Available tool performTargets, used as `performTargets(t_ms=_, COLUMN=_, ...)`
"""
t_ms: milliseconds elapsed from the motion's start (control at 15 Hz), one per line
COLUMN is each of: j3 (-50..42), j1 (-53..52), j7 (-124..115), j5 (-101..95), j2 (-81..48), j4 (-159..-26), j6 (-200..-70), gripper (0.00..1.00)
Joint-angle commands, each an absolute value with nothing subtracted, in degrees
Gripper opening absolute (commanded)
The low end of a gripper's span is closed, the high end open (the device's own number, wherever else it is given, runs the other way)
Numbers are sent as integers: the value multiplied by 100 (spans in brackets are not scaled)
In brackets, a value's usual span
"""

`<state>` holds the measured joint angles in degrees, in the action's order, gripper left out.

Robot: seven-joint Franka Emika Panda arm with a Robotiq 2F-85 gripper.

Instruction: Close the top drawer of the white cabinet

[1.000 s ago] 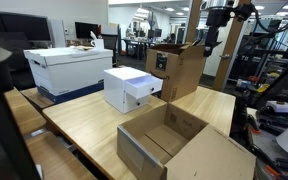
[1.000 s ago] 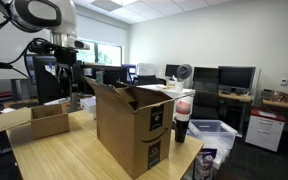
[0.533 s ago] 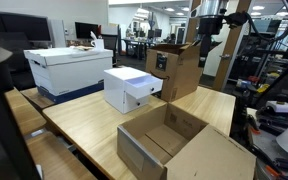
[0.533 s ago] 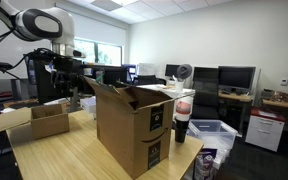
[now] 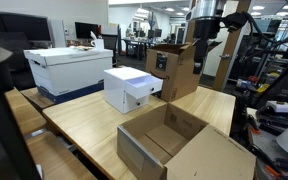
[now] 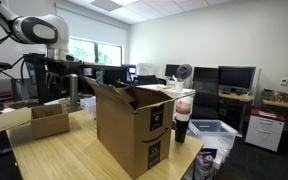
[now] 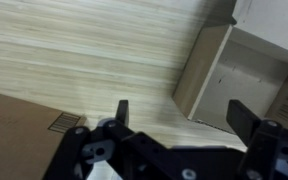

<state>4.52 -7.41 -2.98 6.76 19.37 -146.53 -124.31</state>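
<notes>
Exterior view, read left to right. The white lidded storage box sits at the far left of the bench, clear of the work. Just beside it stands the white cabinet, its drawer fronts turned toward the tall cardboard box. The top drawer appears to stand out from the cabinet body on that side (too small in frame to say how far), so the closing is judged not yet done. The tall cardboard box stands near the drawer front, leaving only a narrow lane between them. The claw hangs beside that box, well apart from the drawer and touching nothing.

Wrist view. The fingers are spread wide with nothing between them. That is judged suitable, since a push on the drawer front needs no grip. Below lie bare bench and an open carton. The carton is in view at the right.

Obstructions. The tall cardboard box crowds any descent to the drawer front. The low open box takes up the near corner. In an exterior view the tall cardboard box fills the middle and only part of the cabinet can be made out. A dark tumbler beside it is out of the way.
</notes>
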Motion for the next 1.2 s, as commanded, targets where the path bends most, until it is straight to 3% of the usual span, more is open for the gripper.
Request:
performTargets(t_ms=0, j3=643, j1=-890, j7=-504, j5=1050, j2=1501, j4=-14344, j6=-12722, gripper=100)
performTargets(t_ms=467, j3=702, j1=-956, j7=-316, j5=1330, j2=778, j4=-13773, j6=-13156, gripper=100)
performTargets(t_ms=1133, j3=702, j1=-926, j7=-370, j5=1197, j2=778, j4=-13687, j6=-13045, gripper=100)
